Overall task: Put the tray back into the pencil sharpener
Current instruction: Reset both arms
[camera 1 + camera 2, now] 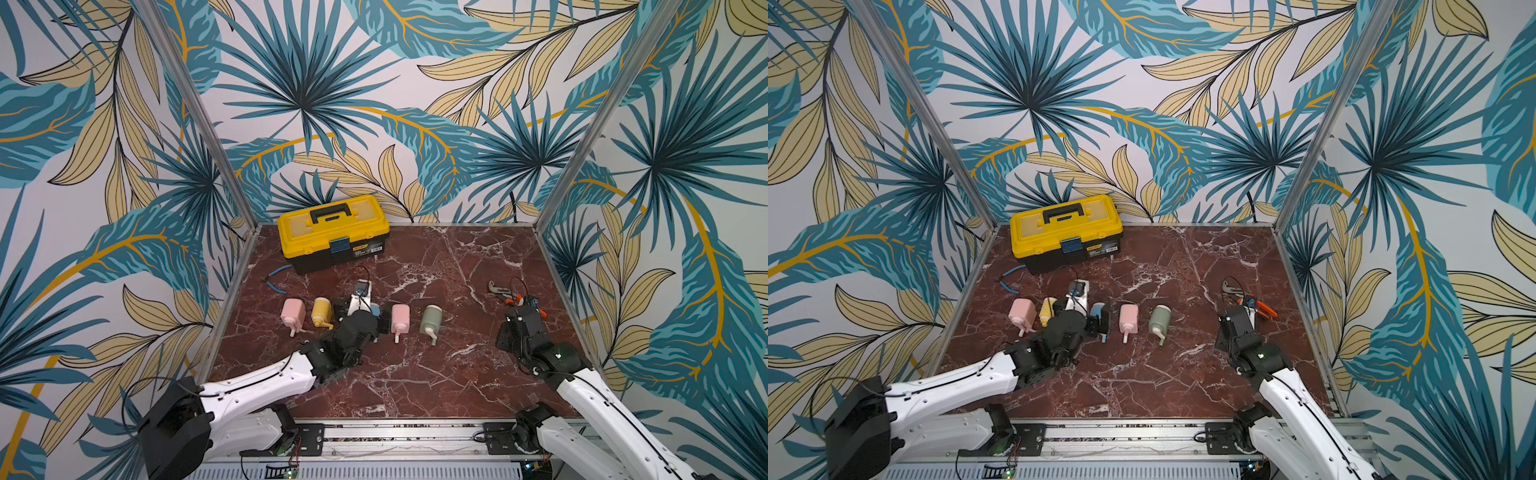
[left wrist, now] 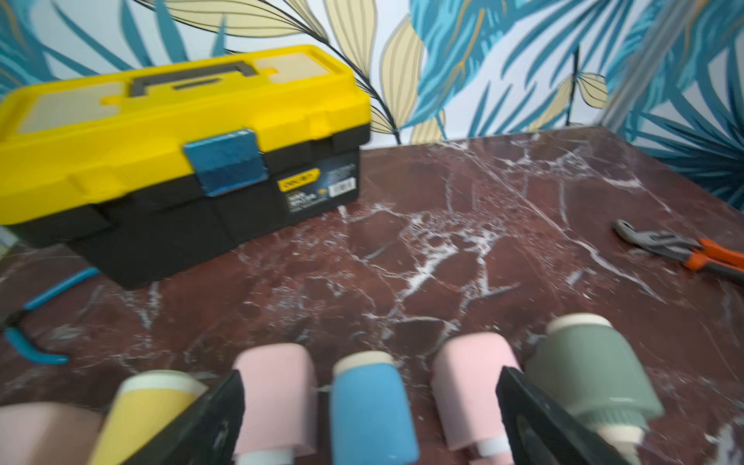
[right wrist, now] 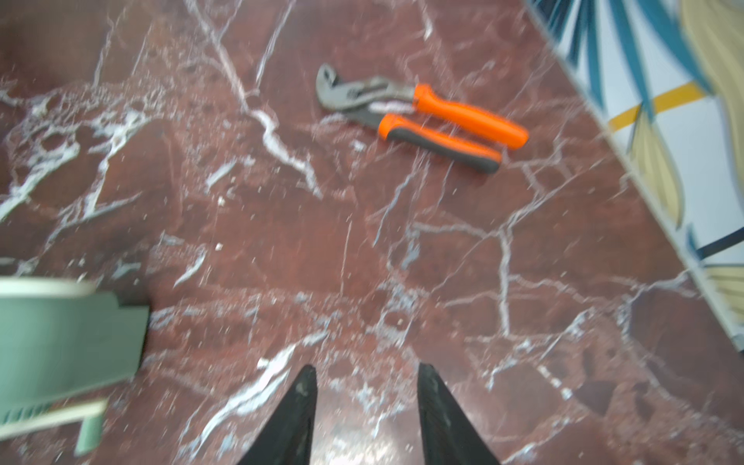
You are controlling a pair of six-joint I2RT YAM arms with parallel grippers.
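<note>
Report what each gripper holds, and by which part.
Nothing is held. The left gripper stands wide open near the blue sharpener; the right gripper is open and empty above the marble table.

Six sharpeners, two pliers, one toolbox

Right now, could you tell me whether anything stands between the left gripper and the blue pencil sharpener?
Nothing visible does: the open left gripper faces the blue pencil sharpener directly, pink sharpeners flanking it.
</note>
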